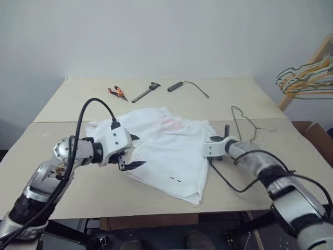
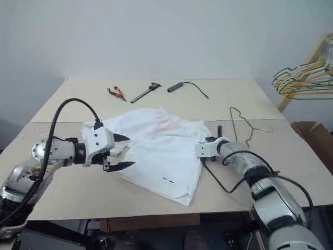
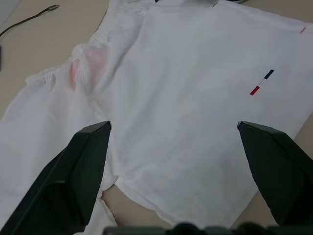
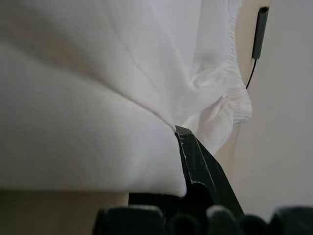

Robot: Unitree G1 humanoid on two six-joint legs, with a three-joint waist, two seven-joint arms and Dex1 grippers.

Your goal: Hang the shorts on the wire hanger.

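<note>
No readable writing; small red-and-blue dash mark on shorts (image 1: 161, 148). My right pincer (image 1: 209, 148) clamped on their right edge; left pincer (image 1: 131, 151) spread wide, empty, over left side.

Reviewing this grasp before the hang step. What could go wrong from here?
1. The right gripper is shut on the edge of the shorts; so shallow a pinch may slip when lifted.
2. The left gripper is open above the shorts, so a lift now could let them sag or bunch.
3. The hanger lies beside the right arm and may get knocked.
</note>
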